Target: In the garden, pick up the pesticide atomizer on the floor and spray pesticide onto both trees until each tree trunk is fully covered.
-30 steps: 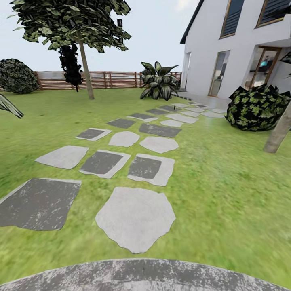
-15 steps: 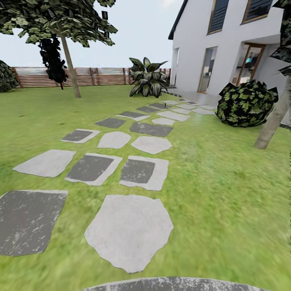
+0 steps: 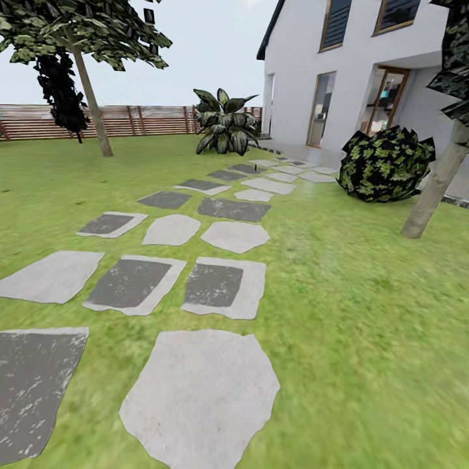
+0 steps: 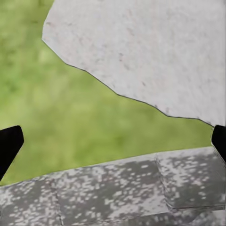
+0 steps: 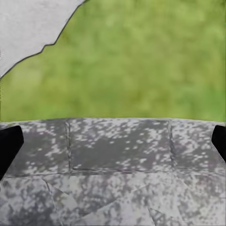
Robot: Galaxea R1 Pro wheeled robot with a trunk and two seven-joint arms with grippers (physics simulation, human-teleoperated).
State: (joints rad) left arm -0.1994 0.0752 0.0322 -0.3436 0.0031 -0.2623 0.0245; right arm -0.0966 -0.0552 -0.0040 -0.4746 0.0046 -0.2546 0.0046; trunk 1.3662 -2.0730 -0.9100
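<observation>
2 trees have slid left as the camera turned right. Both grippers gape wide, empty; atomizer search continues

stepping stones run from near centre to far right, toward house | tree far left, before fence | leafy plant far centre | bush right, tree trunk just right of it | grass all around

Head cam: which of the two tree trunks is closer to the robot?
The leaning trunk at the right edge, beside the round bush. It looks much thicker than the thin trunk by the fence, which stands far back on the left.
</observation>
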